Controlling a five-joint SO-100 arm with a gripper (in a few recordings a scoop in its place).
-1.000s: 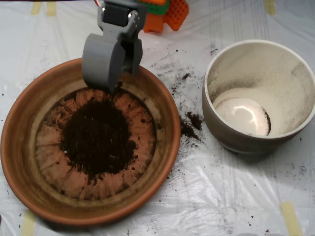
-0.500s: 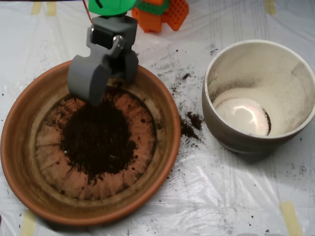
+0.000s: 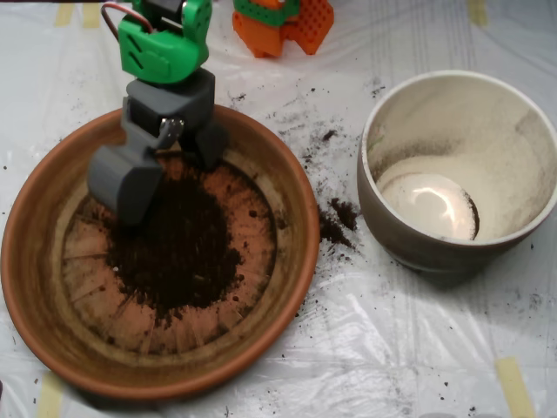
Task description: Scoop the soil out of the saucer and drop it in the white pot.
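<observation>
The terracotta saucer (image 3: 35,287) lies at the left, with a dark mound of soil (image 3: 178,252) on the middle of its ridged base. My grey scoop (image 3: 165,181) hangs low over the saucer's upper left, at the far edge of the mound. Its two halves stand apart, so it is open, and I see no soil held in it. The larger grey shell is on the left and the darker half on the right. The white pot (image 3: 409,248) stands to the right of the saucer, with a dusty pale inside and a thin streak of soil at its bottom.
Spilled soil crumbs (image 3: 335,222) lie on the plastic sheet between saucer and pot. Orange blocks (image 3: 287,22) stand at the back edge. The arm's green link (image 3: 161,43) rises over the saucer's far rim. Tape strips (image 3: 513,383) hold the sheet down.
The scoop has moved down and to the left, from over the saucer's far rim to low over the mound's upper left edge. The green link has come into view.
</observation>
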